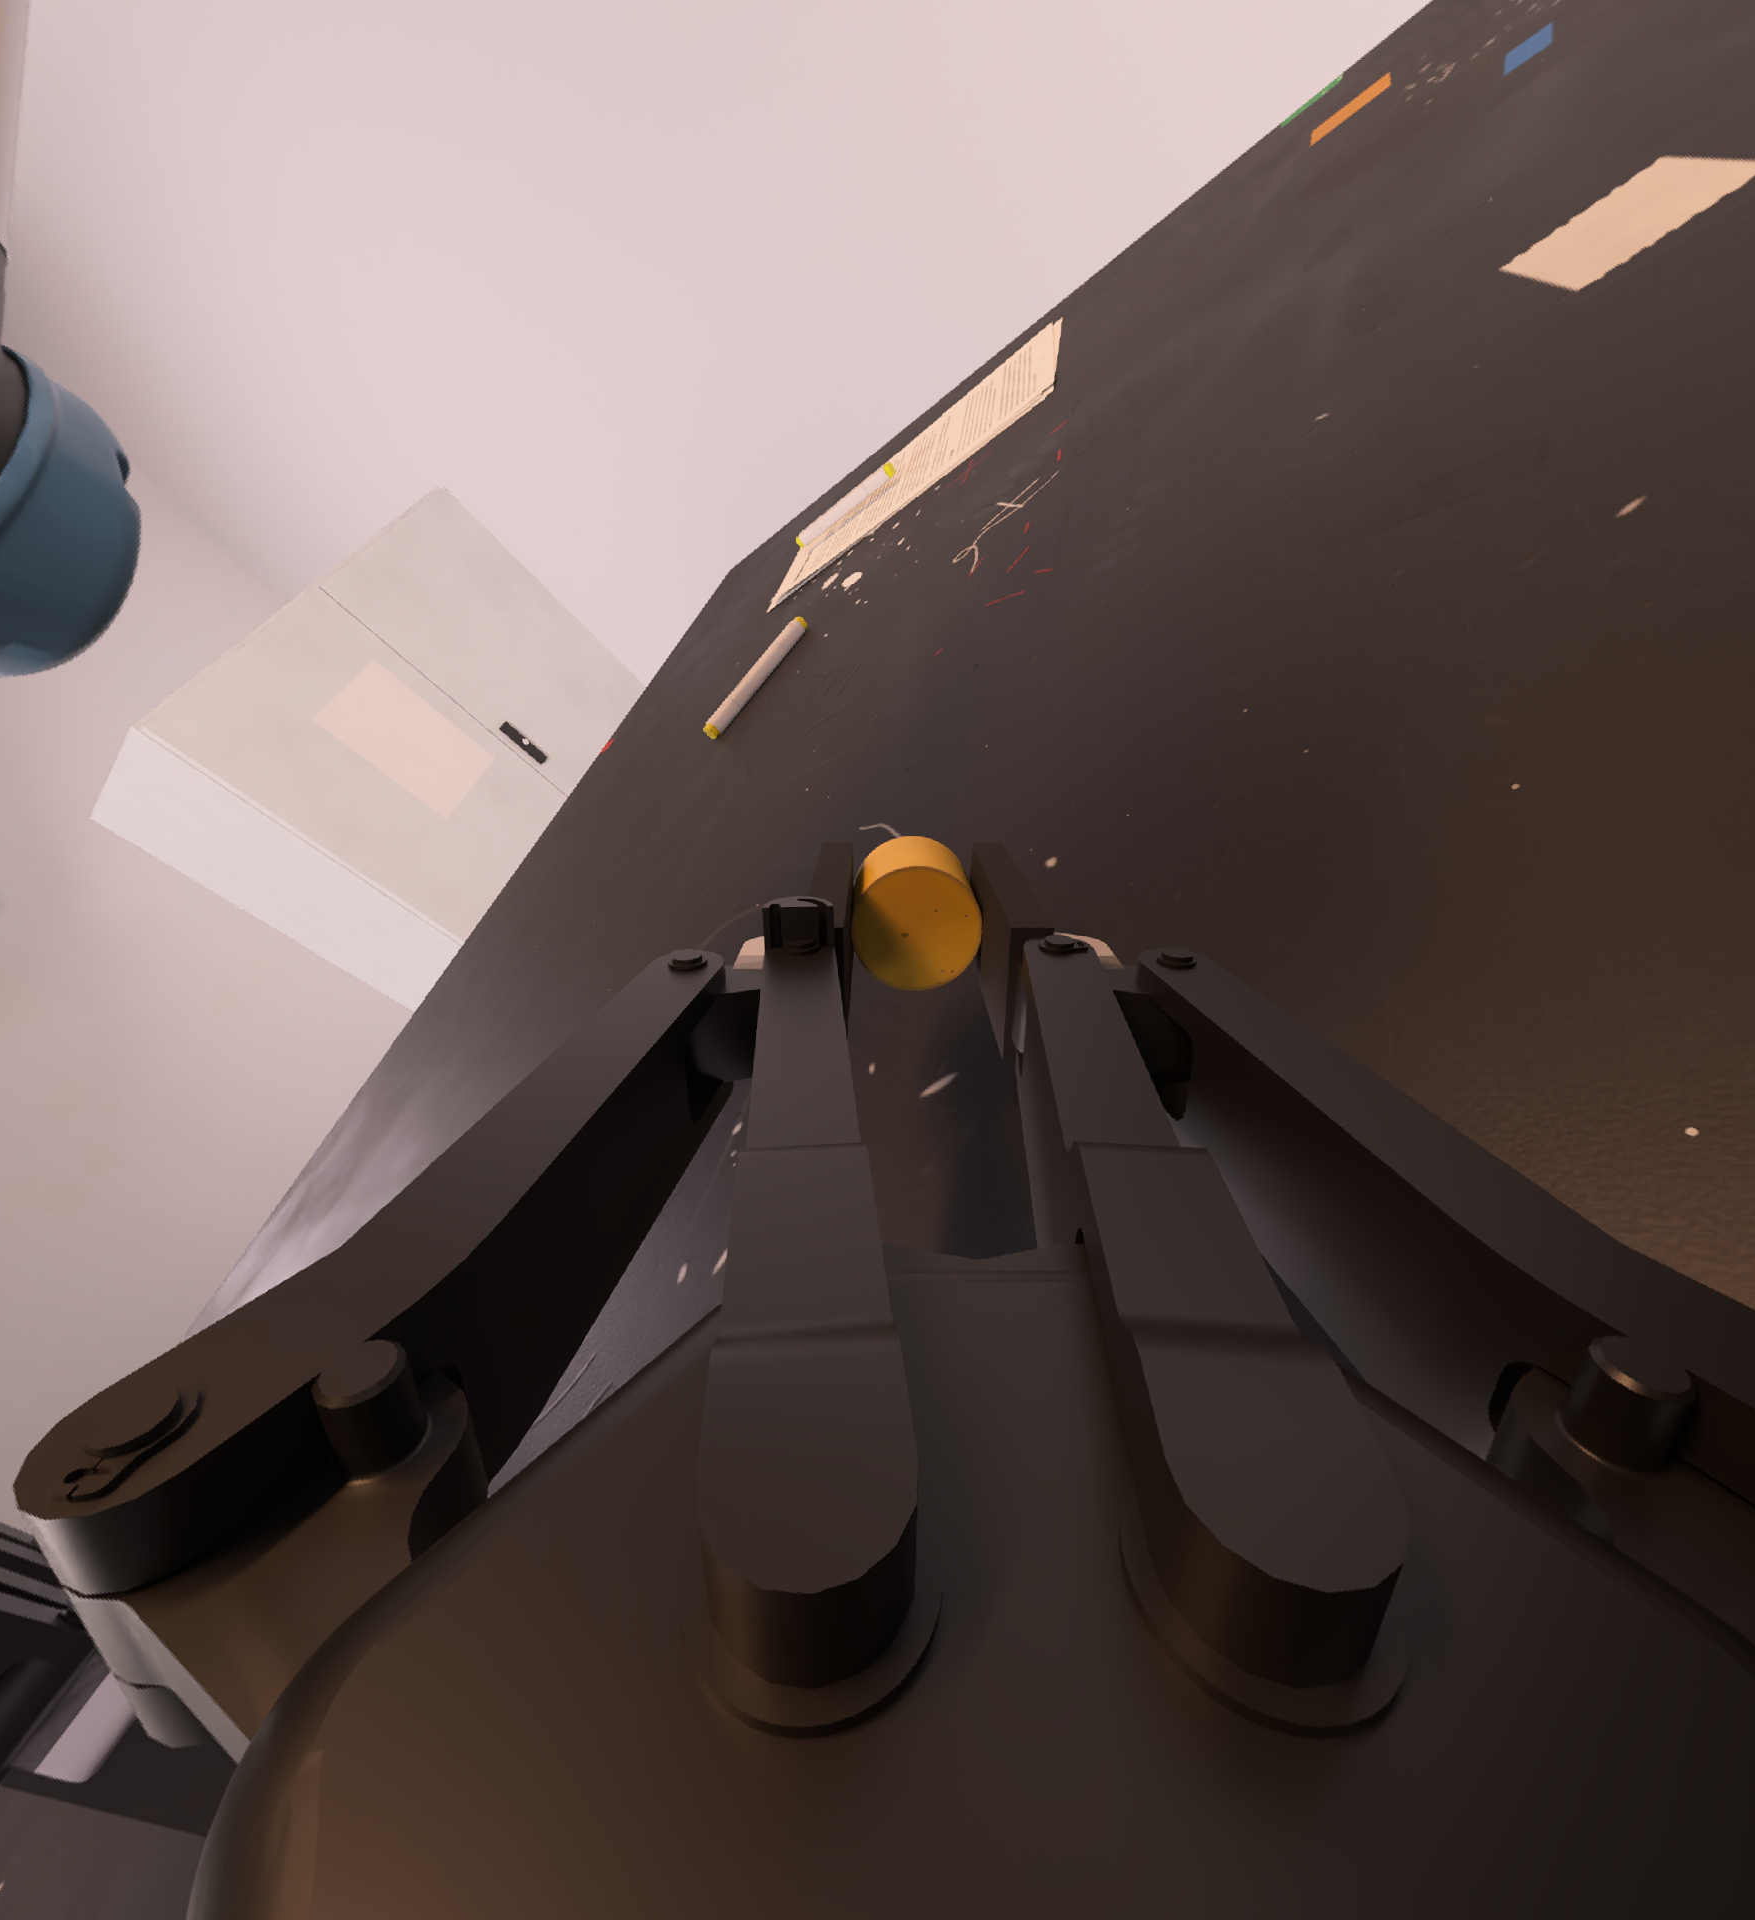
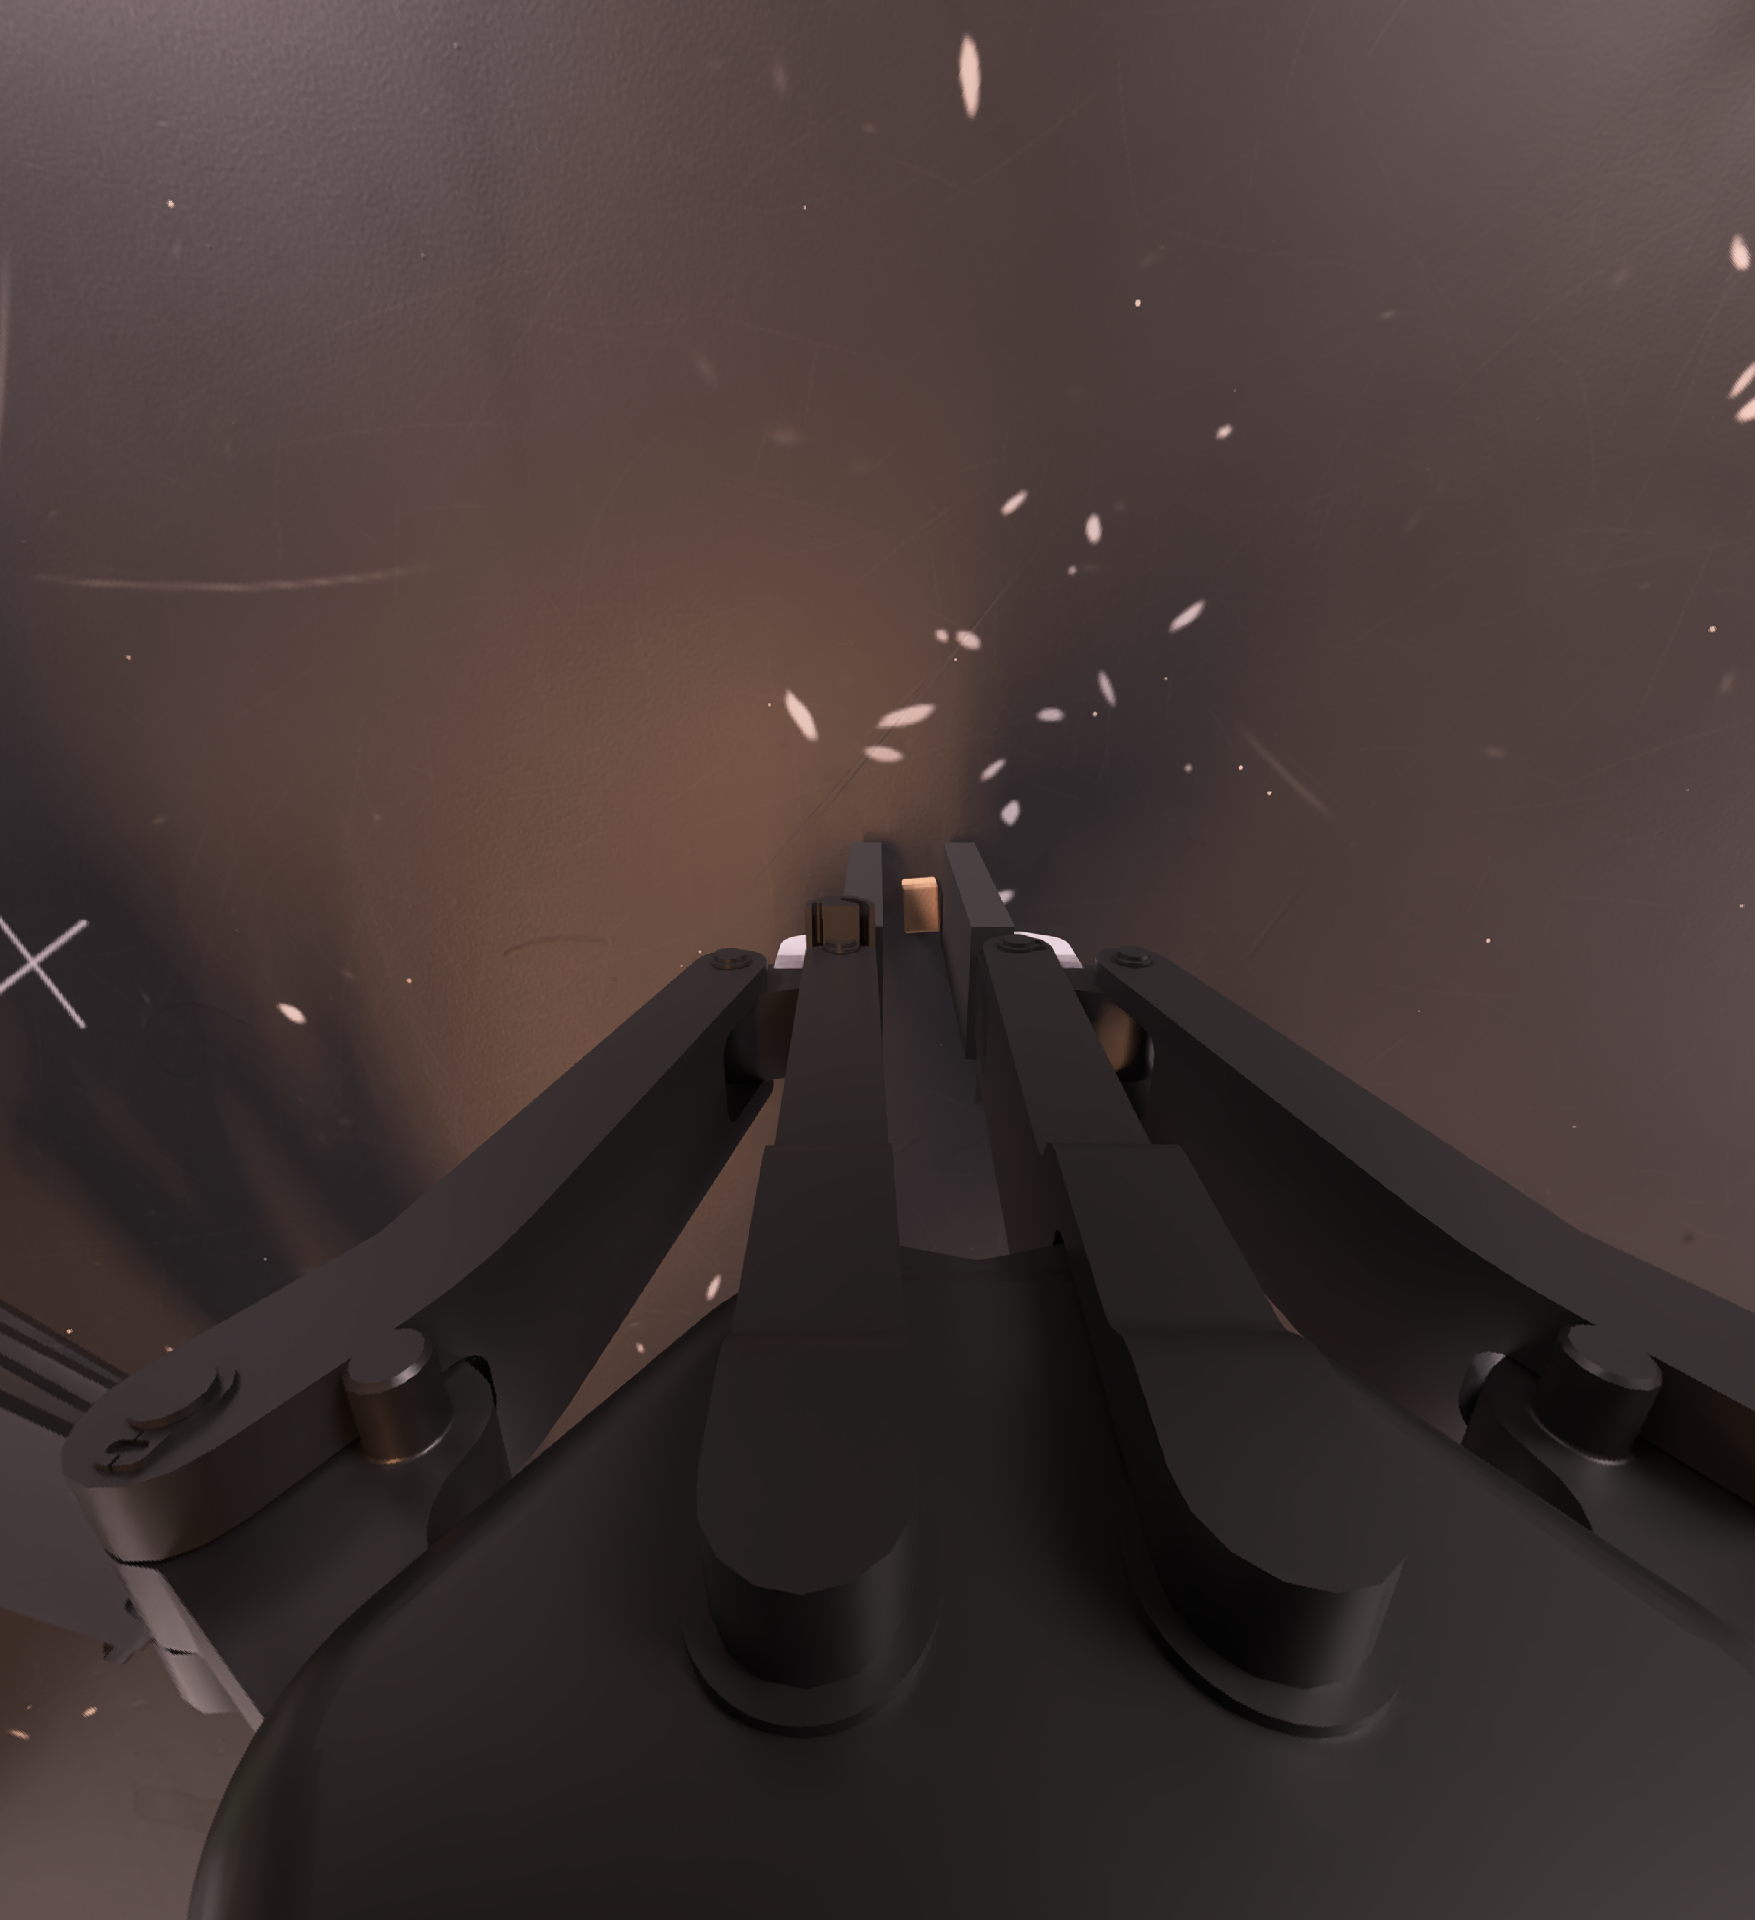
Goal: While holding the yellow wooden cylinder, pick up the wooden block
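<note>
Left wrist view, nearest first: the left gripper (image 1: 917, 914) was clamped on the yellow wooden cylinder (image 1: 917, 912), one finger pressed to each side of the curved wall and a flat round end turned toward the camera. The grip sat at the fingertips, clear above the dark table (image 1: 1372, 675) — probably so the cylinder would stay out of the way during the second pick. Beyond it, toward 11 o'clock, a white marker with yellow ends (image 1: 754, 678) lay on the table; farther along the same line lay printed sheets (image 1: 930, 457). At 1 o'clock, well apart, were a pale rectangle (image 1: 1637, 223) and small orange (image 1: 1351, 107) and blue (image 1: 1527, 49) patches. Off the table's edge at 10 o'clock stood a white cabinet (image 1: 353, 717).

Right wrist view: the right gripper (image 2: 918, 902) was nearly closed, and a small tan piece, judged to be the wooden block (image 2: 920, 902), showed between its fingertips — not yet gripped, with a gap still between it and the fingers. The speckled table lay just beyond, with a white cross mark (image 2: 32, 961) at 9 o'clock.
</note>
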Motion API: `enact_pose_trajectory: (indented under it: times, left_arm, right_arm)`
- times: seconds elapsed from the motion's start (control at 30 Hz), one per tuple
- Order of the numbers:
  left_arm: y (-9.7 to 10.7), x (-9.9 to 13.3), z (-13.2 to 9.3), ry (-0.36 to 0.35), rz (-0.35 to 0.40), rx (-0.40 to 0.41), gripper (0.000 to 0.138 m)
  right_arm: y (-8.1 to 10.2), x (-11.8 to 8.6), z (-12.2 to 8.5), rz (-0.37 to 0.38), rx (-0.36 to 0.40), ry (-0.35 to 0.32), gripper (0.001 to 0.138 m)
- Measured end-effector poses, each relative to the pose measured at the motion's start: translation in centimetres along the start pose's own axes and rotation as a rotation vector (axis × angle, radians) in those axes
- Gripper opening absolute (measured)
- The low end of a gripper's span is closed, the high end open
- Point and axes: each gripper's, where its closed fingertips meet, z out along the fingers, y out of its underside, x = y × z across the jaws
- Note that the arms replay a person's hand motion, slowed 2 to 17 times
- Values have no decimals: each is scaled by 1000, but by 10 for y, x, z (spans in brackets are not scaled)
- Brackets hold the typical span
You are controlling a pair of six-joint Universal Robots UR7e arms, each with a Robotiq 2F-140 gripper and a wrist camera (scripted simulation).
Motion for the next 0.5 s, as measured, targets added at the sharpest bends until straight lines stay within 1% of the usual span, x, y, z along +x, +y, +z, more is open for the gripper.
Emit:
enact_pose_trajectory:
  times: [0.17,0.3,0.5]
  left_arm:
    - [0,0,0,0,-1,0,30]
    - [0,0,1,0,-1,-1,30]
    - [0,0,1,-1,0,-3,30]
  right_arm:
    - [2,2,0,3,-34,25,9]
    - [2,3,0,-2,-45,37,9]
    - [3,3,0,4,-38,36,9]
